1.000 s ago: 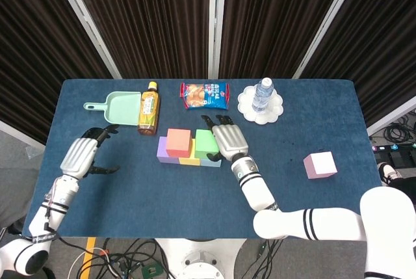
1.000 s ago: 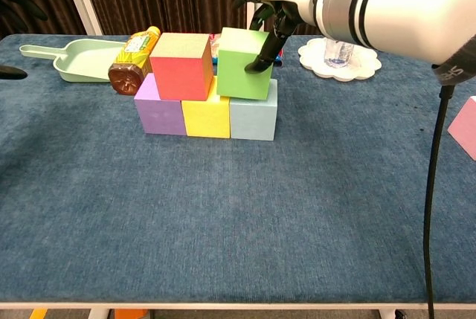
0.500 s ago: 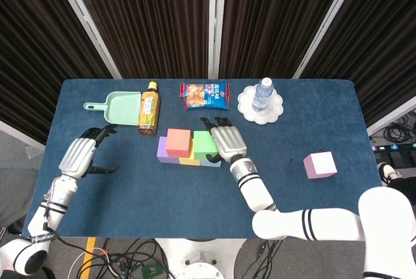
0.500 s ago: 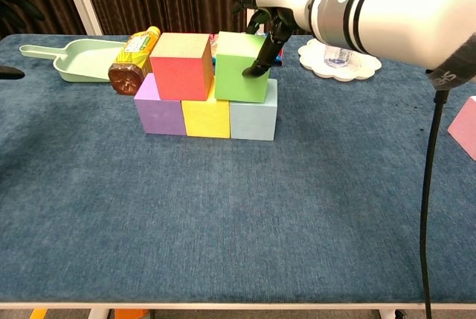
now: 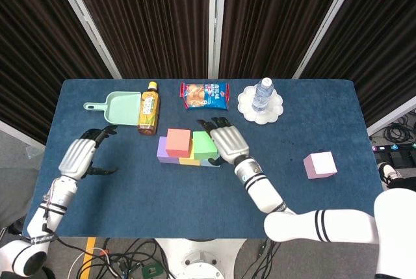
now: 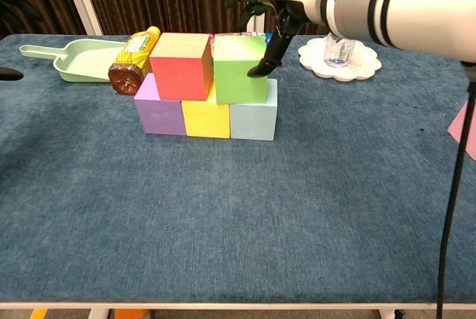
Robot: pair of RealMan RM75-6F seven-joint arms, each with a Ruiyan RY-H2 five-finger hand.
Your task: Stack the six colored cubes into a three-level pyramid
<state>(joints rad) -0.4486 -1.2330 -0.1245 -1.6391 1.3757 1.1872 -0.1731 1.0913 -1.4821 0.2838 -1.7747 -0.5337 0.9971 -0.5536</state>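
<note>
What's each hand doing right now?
Left hand: open, holding nothing.
Right hand: fingers at the green cube; cannot tell whether it grips.

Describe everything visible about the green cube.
The green cube is a plain, matte, foam-like block with a paler top face. It sits upright on the second level, across the yellow cube and light blue cube, beside the red cube; a gap between them cannot be made out. The right hand reaches to it from the right, with one of the fingers against its right side.
</note>
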